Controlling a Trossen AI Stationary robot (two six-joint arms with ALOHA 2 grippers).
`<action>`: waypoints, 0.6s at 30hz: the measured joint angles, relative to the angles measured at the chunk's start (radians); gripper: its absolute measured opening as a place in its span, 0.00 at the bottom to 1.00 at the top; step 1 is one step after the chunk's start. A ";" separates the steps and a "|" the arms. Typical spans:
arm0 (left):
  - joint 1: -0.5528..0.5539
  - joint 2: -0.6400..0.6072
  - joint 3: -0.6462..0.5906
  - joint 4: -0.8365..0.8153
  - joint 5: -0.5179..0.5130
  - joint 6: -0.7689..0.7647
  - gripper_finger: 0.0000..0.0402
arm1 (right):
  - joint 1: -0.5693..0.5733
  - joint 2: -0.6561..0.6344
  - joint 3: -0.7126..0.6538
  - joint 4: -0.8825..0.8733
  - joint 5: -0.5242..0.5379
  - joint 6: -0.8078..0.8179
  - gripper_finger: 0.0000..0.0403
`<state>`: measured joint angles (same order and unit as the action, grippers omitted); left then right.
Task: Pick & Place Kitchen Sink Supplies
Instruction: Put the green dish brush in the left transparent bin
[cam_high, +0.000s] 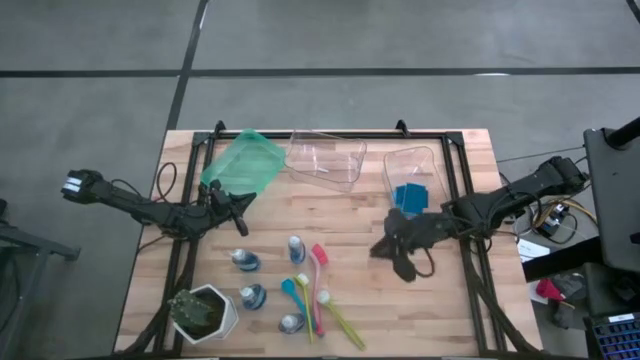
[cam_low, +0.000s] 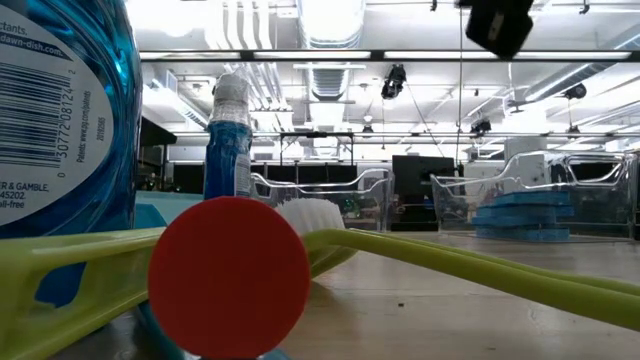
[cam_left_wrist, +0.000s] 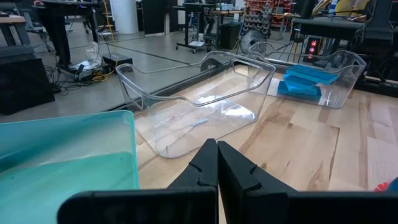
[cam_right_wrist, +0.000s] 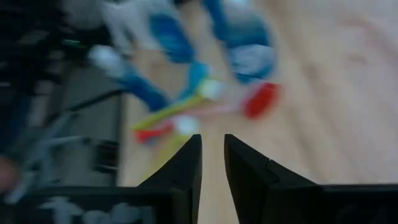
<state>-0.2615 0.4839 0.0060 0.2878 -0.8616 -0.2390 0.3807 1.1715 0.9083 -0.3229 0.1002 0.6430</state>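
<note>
We see the left tool (cam_high: 243, 203) pinched together beside the green plastic bin (cam_high: 242, 162), the clear blue-liquid bottles (cam_high: 245, 260) and thin long-handled brushes (cam_high: 318, 285) between both tools, and the right tool (cam_high: 384, 250) slightly parted, empty, near the clear bin holding blue rectangular sponges (cam_high: 409, 197).

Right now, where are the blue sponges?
In the high view, the blue sponges lie inside the clear bin at the table's far right, just beyond the right gripper.

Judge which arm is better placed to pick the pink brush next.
Right, probably. The right claw hangs empty beside the pink brush, its fingers slightly parted and its wrist camera facing the brushes. The left claw is shut beside the green bin, farther off.
</note>
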 joint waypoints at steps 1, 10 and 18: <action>0.000 0.000 0.000 0.000 0.000 0.000 0.00 | 0.017 0.010 -0.003 0.030 -0.001 -0.002 0.15; 0.000 0.000 0.000 -0.004 0.000 0.000 0.00 | 0.125 0.173 -0.003 0.220 0.017 -0.007 0.15; 0.000 0.000 0.000 -0.015 0.000 0.000 0.00 | 0.141 0.381 0.037 0.231 0.056 0.052 0.28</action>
<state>-0.2613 0.4839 0.0061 0.2728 -0.8619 -0.2390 0.5217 1.5521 0.9450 -0.0920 0.1565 0.6949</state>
